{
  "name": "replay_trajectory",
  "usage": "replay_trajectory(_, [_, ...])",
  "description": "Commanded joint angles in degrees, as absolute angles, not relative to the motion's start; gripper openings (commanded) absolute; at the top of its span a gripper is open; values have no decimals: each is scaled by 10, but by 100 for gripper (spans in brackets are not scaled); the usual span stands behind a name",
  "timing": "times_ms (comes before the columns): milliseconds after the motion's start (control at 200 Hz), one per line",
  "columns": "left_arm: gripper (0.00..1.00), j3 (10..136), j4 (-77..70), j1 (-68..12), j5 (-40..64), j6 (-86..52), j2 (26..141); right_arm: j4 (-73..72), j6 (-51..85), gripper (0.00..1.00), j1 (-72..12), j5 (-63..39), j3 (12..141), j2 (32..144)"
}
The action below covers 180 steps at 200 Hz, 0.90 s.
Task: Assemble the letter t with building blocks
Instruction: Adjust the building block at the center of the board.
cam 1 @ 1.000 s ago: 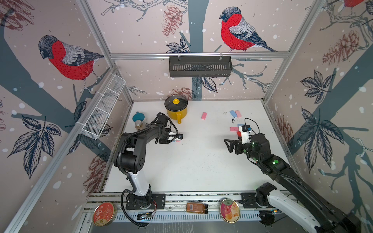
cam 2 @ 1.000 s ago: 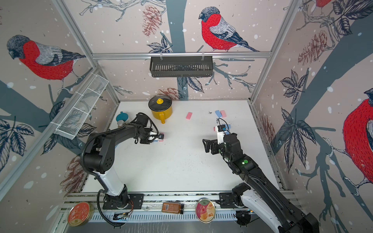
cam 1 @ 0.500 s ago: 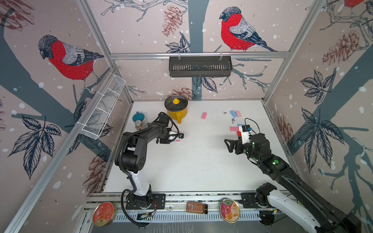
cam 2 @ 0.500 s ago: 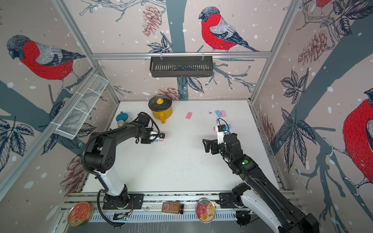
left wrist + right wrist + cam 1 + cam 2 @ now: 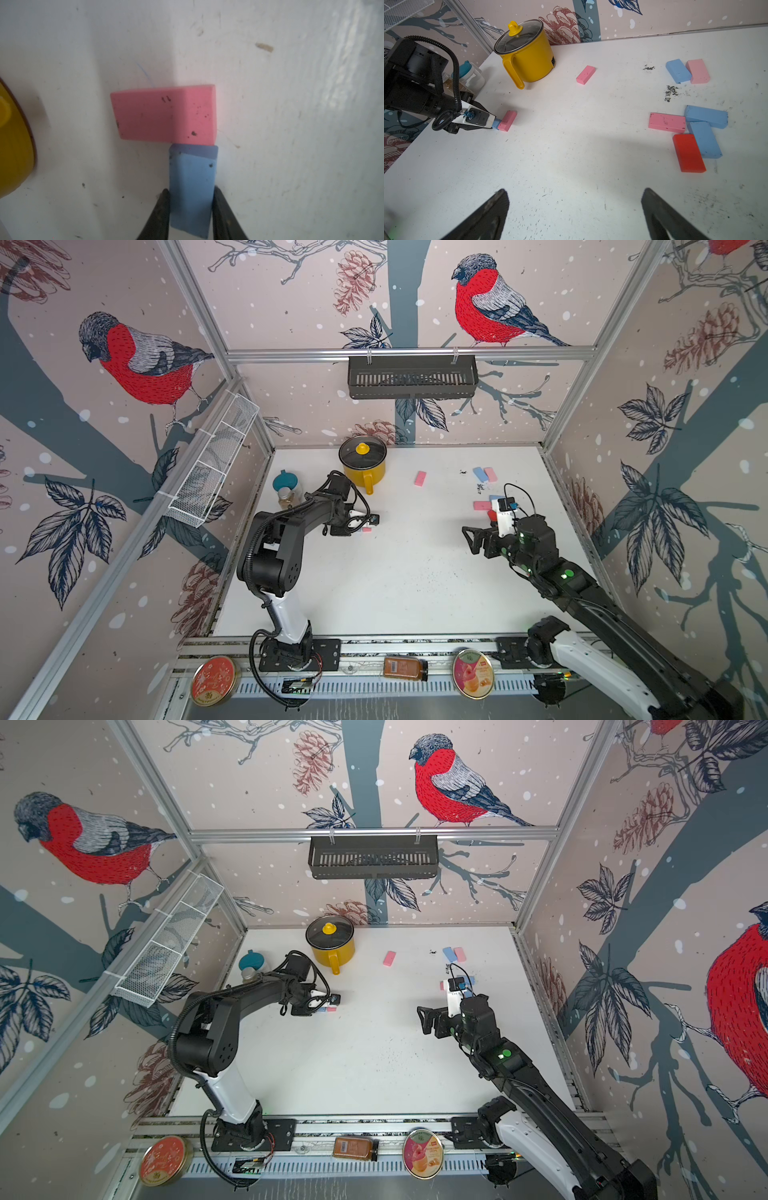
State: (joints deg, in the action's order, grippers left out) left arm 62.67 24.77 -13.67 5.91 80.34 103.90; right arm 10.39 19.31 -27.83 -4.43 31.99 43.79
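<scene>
Table (image 5: 560,149) bears pink block (image 5: 164,116) near yellow pot (image 5: 529,60), on pot's handle side. Left claw (image 5: 191,190) pinches blue block (image 5: 192,166), whose free end meets pink block's long side. Right claw (image 5: 575,190) stands spread wide, holding nothing, well apart from pot. Spare pink block (image 5: 585,75) lies near pot; red block (image 5: 688,152) farther off.

My left gripper (image 5: 191,190) pinches a light blue brick (image 5: 192,170). Its short end butts against the long side of a pink brick (image 5: 164,114) near one end, left of centre in both top views. A lone pink brick (image 5: 420,478) lies mid-frame, with a blue-and-pink pair (image 5: 480,474) side by side to its right. Below those, a third pink brick (image 5: 667,122), two blue bricks (image 5: 706,116) and a red brick (image 5: 688,152) touch in a cluster.
</scene>
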Motion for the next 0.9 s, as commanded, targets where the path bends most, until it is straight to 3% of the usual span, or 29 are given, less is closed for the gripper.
replay_trajectory(0, [27, 625, 293, -145, 98, 799, 1050, 98, 193, 100, -280, -40, 322, 437])
replay_trajectory(895, [31, 629, 291, -153, 99, 780, 1052, 97, 194, 100, -280, -39, 322, 437])
